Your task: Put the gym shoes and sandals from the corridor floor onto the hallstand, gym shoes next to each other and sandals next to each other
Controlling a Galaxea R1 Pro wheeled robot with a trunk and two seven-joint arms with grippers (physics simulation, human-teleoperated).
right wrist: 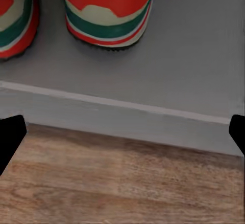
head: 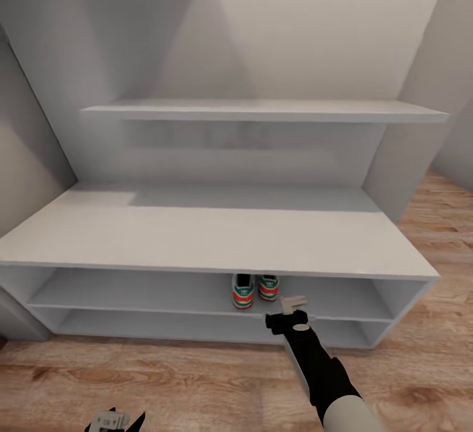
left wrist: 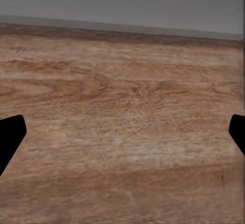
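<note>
Already, two gym shoes (head: 255, 289) are set side by side on the hallstand's (head: 197, 238) upper shelf tier — heels outward; the right gripper (head: 293, 310) is held spread and empty just before them.

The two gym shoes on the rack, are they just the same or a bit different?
The left gym shoe sits nearer the front edge of its shelf on the hallstand; the right gym shoe sits further back. From the head view, the left gym shoe shows more of its red-orange heel than the right one. Both stand upright, side by side, heels outward, with green stripes. The open right pincer hovers in front, holding neither.
</note>
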